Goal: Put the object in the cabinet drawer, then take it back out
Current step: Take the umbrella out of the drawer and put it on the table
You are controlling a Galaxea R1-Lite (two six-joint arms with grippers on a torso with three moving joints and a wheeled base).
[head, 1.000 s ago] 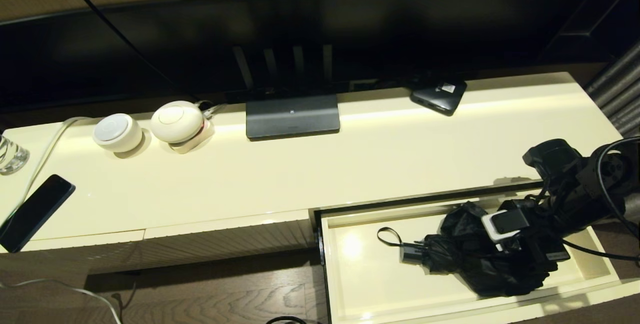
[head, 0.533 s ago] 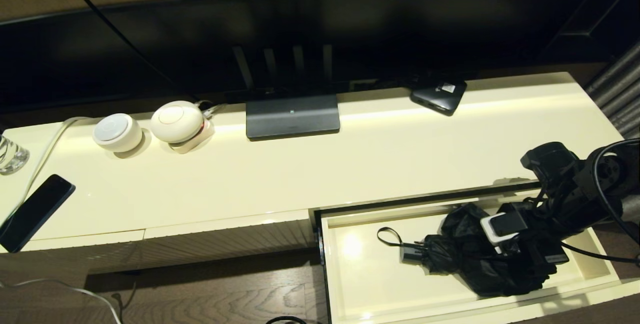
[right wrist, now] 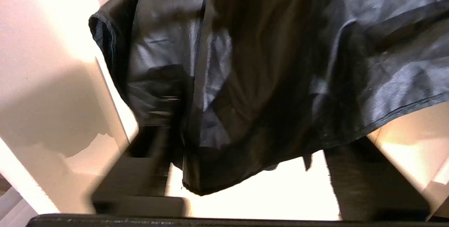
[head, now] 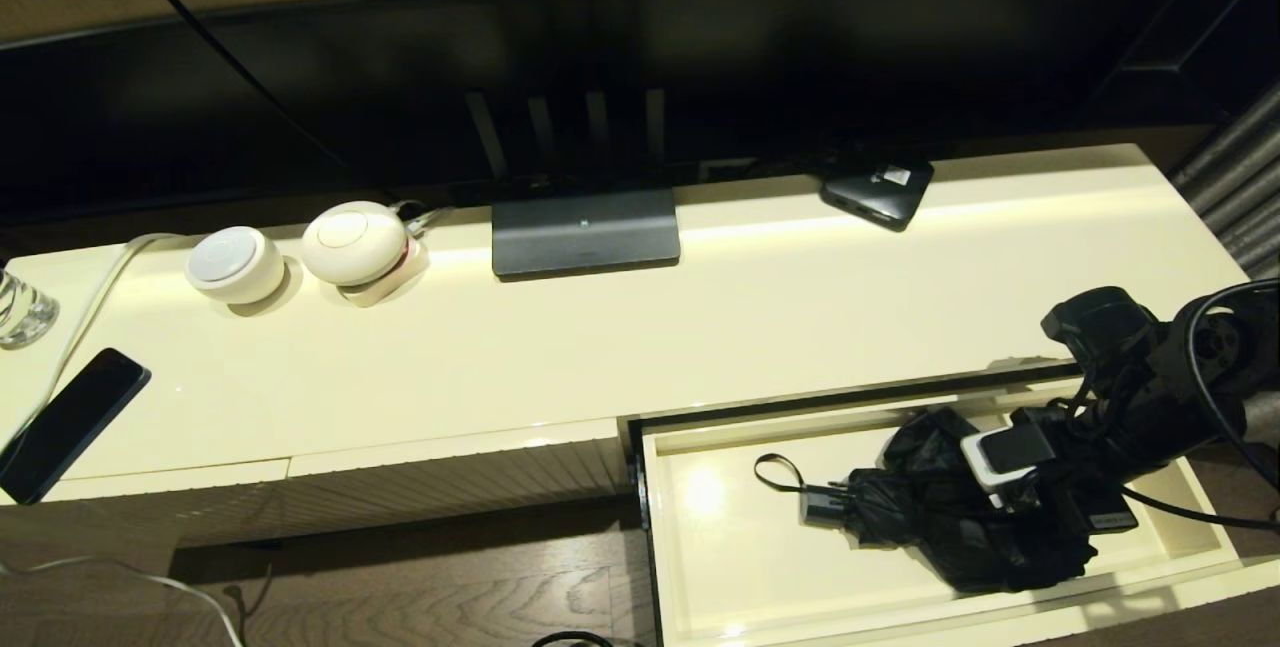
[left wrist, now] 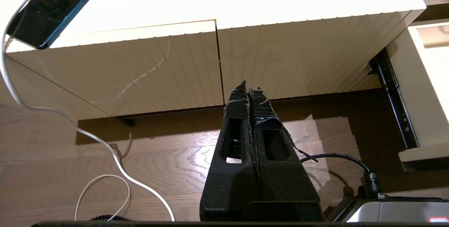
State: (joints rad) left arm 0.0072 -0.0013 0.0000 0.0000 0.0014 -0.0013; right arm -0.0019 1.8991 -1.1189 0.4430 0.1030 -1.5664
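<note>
Black compact umbrella w/ bunched fabric canopy [head: 960,517] lies in the open glossy cream drawer [head: 730,567], lower right of head view, handle + wrist loop pointing left. Right gripper [head: 1040,517] sits down over the canopy; its fingers [right wrist: 364,181] straddle the fabric, but a firm pinch can't be told. Left gripper [left wrist: 249,93] pressed together, low by the ribbed cabinet front.

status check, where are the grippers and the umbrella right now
Right gripper down in the open drawer, fingers either side of the umbrella fabric. Left gripper parked, fingers shut. Nothing in the way.
</note>
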